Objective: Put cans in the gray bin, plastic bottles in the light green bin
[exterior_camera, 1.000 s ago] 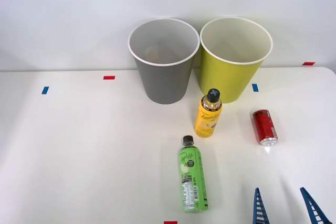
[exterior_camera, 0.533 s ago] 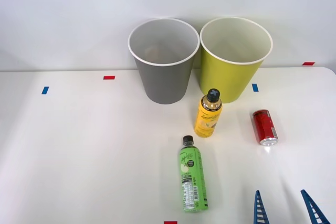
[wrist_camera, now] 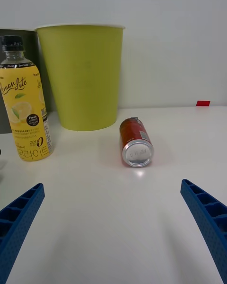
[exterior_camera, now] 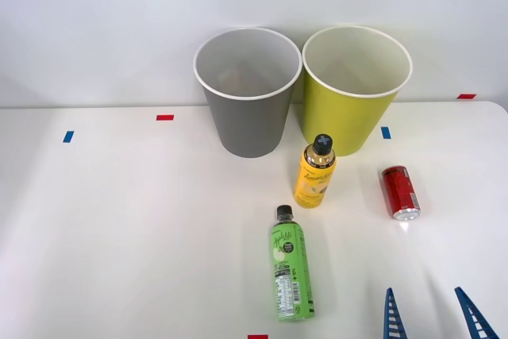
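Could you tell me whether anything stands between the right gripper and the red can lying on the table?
Nothing visible does. The right gripper is open, and only bare table lies between its fingers and the red can, whose silver bottom faces it.

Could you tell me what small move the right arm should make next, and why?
Probably ease the right gripper forward toward the red can. The can lies on its side on the table, silver bottom facing the open gripper, nearly centred between the fingers, and it belongs in the gray bin.
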`<control>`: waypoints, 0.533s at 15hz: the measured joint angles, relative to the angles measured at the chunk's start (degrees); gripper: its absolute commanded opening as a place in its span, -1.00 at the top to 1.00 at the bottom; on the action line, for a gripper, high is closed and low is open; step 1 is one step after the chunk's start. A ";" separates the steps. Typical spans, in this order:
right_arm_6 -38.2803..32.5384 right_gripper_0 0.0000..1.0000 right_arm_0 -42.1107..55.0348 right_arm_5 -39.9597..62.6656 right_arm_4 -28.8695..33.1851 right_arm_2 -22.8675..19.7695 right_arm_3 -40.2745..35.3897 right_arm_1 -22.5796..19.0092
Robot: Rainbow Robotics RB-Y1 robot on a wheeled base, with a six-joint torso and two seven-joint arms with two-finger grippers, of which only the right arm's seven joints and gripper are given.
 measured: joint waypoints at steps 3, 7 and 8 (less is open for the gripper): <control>0.00 -1.00 0.00 0.00 0.00 0.00 0.00 0.00; 0.00 -1.00 0.00 0.00 0.00 0.00 0.00 0.00; 0.00 -1.00 0.00 0.00 0.00 0.00 0.00 0.00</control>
